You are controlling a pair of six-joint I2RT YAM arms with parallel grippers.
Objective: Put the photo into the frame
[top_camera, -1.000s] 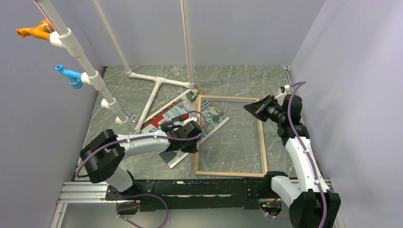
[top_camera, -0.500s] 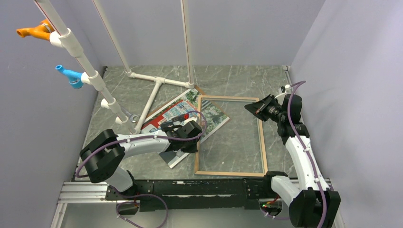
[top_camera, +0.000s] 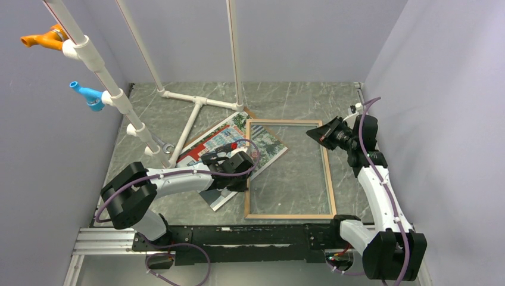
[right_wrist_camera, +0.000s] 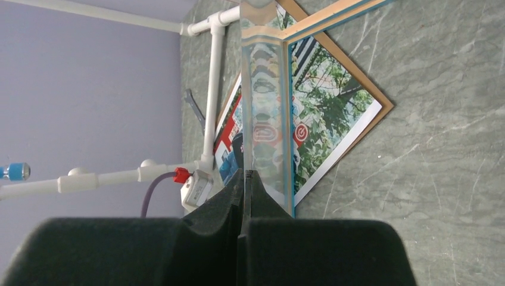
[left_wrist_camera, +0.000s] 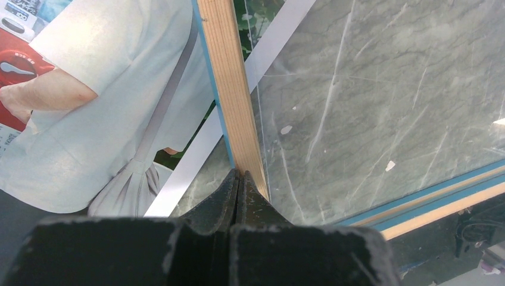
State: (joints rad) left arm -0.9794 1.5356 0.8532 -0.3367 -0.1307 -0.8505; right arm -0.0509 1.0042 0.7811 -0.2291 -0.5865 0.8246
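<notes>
Left end effector (left_wrist_camera: pixel 238 179): black fingers pinched together on the left rail of the frame (left_wrist_camera: pixel 229 77), near its near-left corner. The rail is light wood with straight grain on the upper face and a bright blue strip along its lower edge.

Right end effector (right_wrist_camera: pixel 244 176): fingers closed on the edge of the clear pane, held up above the frame near its far-right corner. From the wrist view the rail runs edge-on, and the clear pane reflects colours from the print.

The frame is a thin rectangle lying on the worktop (top_camera: pixel 298 95), which is grey-green stone-look with pale veins that show through the pane.

The photo (left_wrist_camera: pixel 107 89) lies face up and skewed, mostly left of the frame, with one corner under the frame's far-left part. It is glossy with a white border and shows a figure in a white shirt with a shoulder bag, a red machine and green foliage. Its lettering is too small to read.

A brown backing board (right_wrist_camera: pixel 388 106) edges out beneath the print. A white pipe stand (top_camera: pixel 196 110) sits beyond it.
</notes>
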